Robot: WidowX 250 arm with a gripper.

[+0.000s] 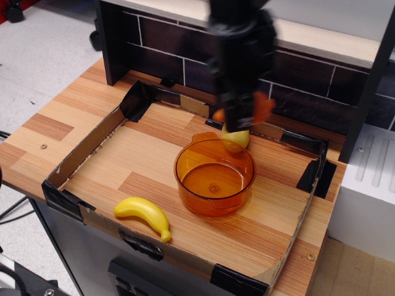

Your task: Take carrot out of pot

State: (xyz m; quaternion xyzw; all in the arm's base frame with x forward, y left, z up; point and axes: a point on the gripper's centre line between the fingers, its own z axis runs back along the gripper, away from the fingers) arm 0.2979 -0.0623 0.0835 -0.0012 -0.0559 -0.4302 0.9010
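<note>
The black gripper [239,117] hangs above the far rim of the pot, blurred by motion. It is shut on the orange carrot [262,106], which sticks out on both sides of the fingers. The translucent orange pot [185,161] stands in the middle of the tray with nothing inside it. The carrot is well above the pot's rim and toward its back edge.
A yellow banana [142,213] lies near the tray's front left. A yellow-green ball [238,140] sits just behind the pot. The cardboard tray wall [86,145] rings the work area. A dark tiled backboard [308,92] stands behind.
</note>
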